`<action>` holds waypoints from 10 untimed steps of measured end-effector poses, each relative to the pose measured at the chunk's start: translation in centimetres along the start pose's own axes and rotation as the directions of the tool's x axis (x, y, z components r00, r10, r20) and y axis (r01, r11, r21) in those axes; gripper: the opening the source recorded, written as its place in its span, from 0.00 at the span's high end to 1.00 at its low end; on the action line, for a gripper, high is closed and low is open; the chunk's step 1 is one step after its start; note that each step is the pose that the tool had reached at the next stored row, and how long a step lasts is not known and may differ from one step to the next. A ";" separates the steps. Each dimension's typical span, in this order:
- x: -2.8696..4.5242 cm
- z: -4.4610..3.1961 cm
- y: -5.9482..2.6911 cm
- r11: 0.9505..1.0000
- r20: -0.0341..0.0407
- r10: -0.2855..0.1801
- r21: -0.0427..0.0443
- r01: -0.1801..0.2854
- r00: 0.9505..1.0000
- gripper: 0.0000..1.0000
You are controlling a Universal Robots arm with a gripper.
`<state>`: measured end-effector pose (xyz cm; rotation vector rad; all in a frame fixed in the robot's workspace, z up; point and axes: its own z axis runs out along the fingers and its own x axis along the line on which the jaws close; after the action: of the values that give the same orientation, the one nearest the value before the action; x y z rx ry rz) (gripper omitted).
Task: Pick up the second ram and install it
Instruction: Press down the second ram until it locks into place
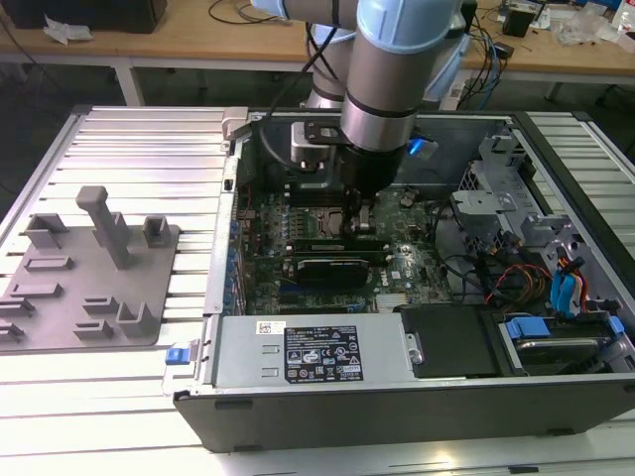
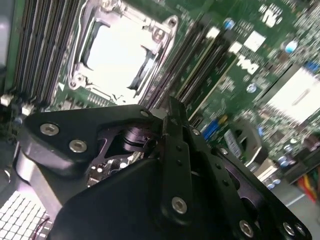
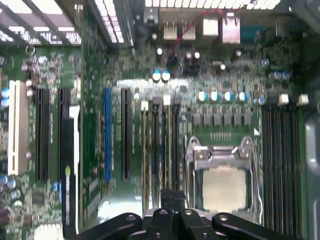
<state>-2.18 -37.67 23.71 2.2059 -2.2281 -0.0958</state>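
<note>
My gripper is down inside the open computer case, over the motherboard's memory slots beside the processor socket. Its black fingers are drawn together with almost no gap, right above one slot in both wrist views. The second ram shows as a thin green strip standing on edge along the slots directly under the fingertips. The fingers hide most of it, and I cannot tell how deep it sits in the slot.
A grey plastic fixture with an upright post lies on the slatted table at the exterior view's left. The case holds a power supply, a black card, drive cages and cables. Expansion slots run beside the memory slots.
</note>
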 end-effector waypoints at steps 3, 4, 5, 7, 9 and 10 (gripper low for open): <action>0.02 0.06 1.47 1.000 0.000 0.000 0.001 0.000 1.000 0.92; 0.02 0.07 1.69 1.000 0.000 0.000 0.001 0.000 1.000 0.92; 0.03 0.09 2.04 1.000 0.000 0.000 0.002 0.000 1.000 0.92; 0.03 0.11 2.47 1.000 0.000 0.000 0.002 0.000 1.000 0.92; 0.03 0.12 2.79 1.000 0.000 0.000 0.002 0.000 1.000 0.92; 0.04 0.12 2.86 1.000 0.000 0.000 0.002 0.000 1.000 0.92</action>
<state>-5.04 -37.67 23.72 2.2067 -2.2291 -0.0935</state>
